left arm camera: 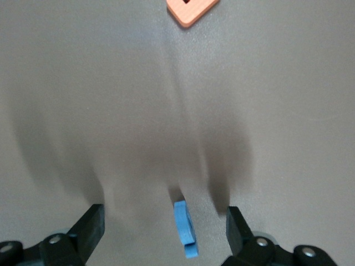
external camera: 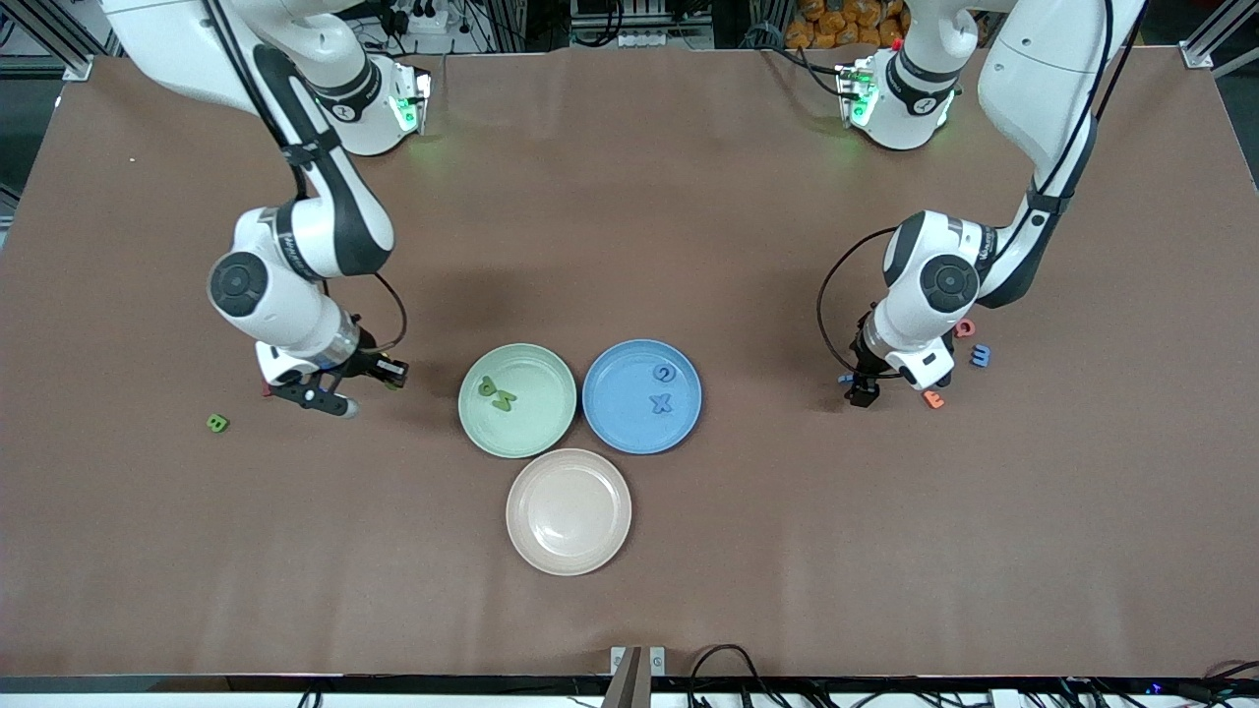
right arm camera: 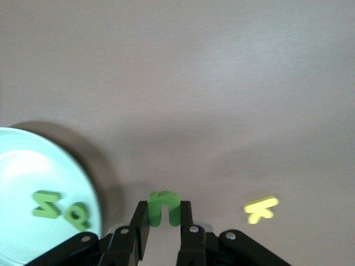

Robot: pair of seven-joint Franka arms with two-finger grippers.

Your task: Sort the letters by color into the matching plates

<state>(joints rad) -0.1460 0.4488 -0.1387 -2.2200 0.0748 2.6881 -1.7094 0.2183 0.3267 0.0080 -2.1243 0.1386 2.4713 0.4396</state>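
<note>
My right gripper (external camera: pixel 386 372) is shut on a green letter (right arm camera: pixel 163 208), over the table beside the pale green plate (external camera: pixel 539 425) toward the right arm's end. Two green letters (external camera: pixel 497 393) lie in that plate. The blue plate (external camera: pixel 618 418) holds two blue letters (external camera: pixel 664 388). My left gripper (left arm camera: pixel 165 216) stands open low over the table. A blue letter (left arm camera: pixel 184 227) stands on edge between its fingers, touching neither. Another blue letter (external camera: pixel 980 355) lies by the left arm's wrist. A green letter (external camera: pixel 217 423) lies toward the right arm's end.
A beige plate (external camera: pixel 569 511) sits nearer to the front camera than the two coloured plates, touching only the green one. A red letter (external camera: pixel 965 327) and an orange letter (external camera: pixel 932 398) lie close to the left gripper. A yellow letter (right arm camera: pixel 260 209) lies by the right gripper.
</note>
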